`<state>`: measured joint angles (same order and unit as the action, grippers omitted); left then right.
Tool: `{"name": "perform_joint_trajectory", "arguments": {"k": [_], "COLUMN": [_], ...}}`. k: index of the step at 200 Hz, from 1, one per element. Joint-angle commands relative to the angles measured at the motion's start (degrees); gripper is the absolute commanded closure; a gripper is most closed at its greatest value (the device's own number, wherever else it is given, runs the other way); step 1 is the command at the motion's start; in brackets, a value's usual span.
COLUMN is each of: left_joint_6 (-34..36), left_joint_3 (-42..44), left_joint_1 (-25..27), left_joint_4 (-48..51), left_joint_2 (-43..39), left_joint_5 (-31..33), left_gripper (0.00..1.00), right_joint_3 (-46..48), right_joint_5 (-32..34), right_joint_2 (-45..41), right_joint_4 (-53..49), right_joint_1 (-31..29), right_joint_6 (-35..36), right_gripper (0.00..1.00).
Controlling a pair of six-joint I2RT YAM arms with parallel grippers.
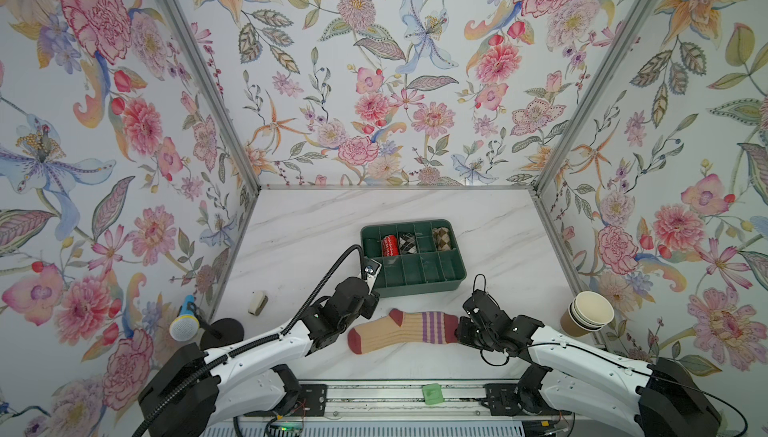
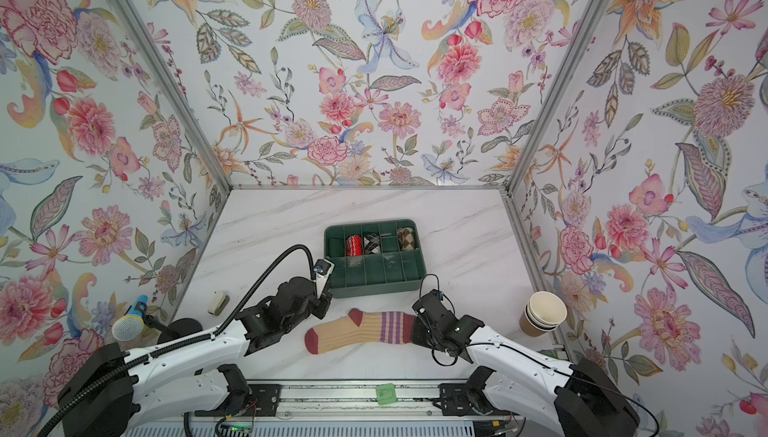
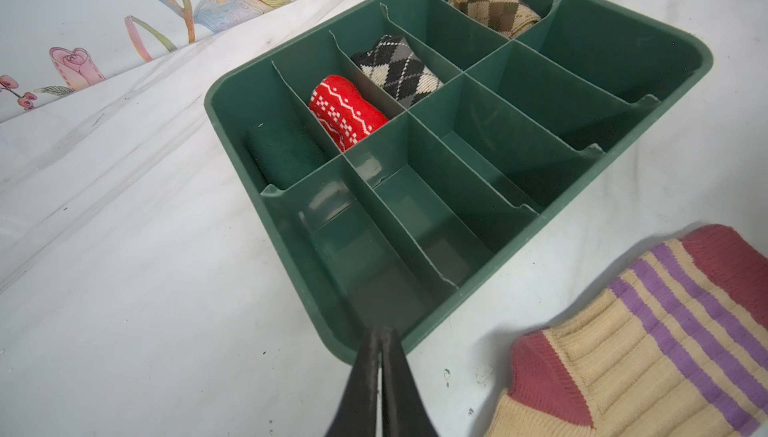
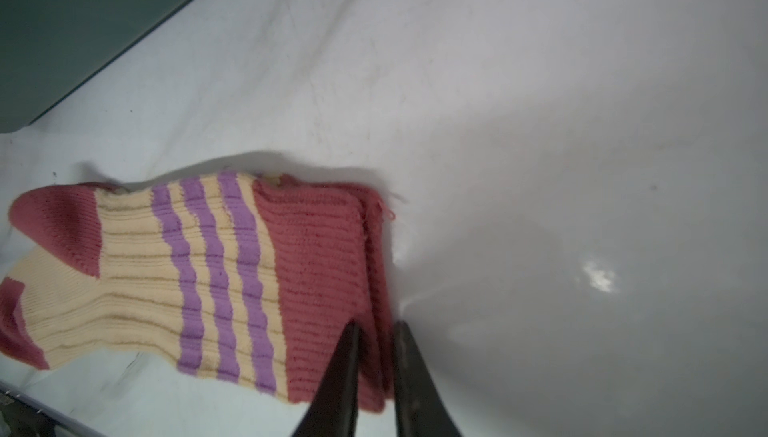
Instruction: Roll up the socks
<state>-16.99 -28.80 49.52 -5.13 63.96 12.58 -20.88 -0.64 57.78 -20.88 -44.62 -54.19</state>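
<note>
1. Sock (image 1: 407,331) (image 2: 360,331): lies flat and unrolled on the marble table (image 1: 307,227), near-ctr, just near of the tray (image 1: 415,289) (image 2: 374,289). Toe points left, cuff right, heel toward the far side. Cream w/ three purple stripes; maroon toe, heel and cuff.
2. Right gripper (image 4: 377,327) (image 1: 459,331): at the sock's right end. In the right wrist view the jaws stand narrow and are closing on the cuff edge, w/ maroon fabric filling the gap. The rest of the sock (image 4: 187,272) rests on the table.
3. Left gripper (image 3: 383,333): clenched, fingertips together, nothing between them. The tips sit at the tray's near-left corner; contact w/ the rim cannot be told. It is clear of the sock (image 3: 648,351), whose heel lies just to the right.
4. Tray (image 3: 390,281) (image 4: 62,19): green, w/ divided compts. Far row from the left:
   - dark green roll (image 3: 286,156)
   - red/white roll (image 3: 347,112) (image 1: 390,245)
   - black-grey argyle roll (image 3: 399,71)
   - brown argyle roll (image 3: 494,2) (image 1: 441,238), in the far-right compt
5. Periphery:
   - Paper cup stack (image 1: 588,318) (image 2: 542,314) stands at the right edge.
   - Microphone (image 1: 183,324) (image 2: 126,324) is at the near left.
   - Small white item (image 1: 257,302) lies left of the tray, well apart from the sock.
</note>
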Motion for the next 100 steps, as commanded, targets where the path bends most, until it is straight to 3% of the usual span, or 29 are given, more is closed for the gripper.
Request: {"name": "perform_joint_trajectory", "arguments": {"k": [1,52,100], "left_joint_6": [0.29,0.55,1.34], "left_joint_3": [-1.49,-2.16,-4.21], "left_joint_1": [0.49,0.49,0.49], "left_joint_4": [-0.02,-0.18,-0.33], "left_joint_2": [0.44,1.50,2.66], "left_joint_5": [-0.27,-0.71,-1.08], "left_gripper": [0.92,0.92,0.93], "right_joint_3": [2.12,2.15,-1.84], "right_joint_5": [0.16,0.84,6.36], "right_joint_2": [1.33,1.14,-0.86], "right_joint_4": [-3.28,-4.21,-10.19], "right_joint_1": [-0.36,-0.44,-1.26], "right_joint_6": [-0.22,-0.05,3.00], "right_gripper": [0.90,1.00,1.00]}}
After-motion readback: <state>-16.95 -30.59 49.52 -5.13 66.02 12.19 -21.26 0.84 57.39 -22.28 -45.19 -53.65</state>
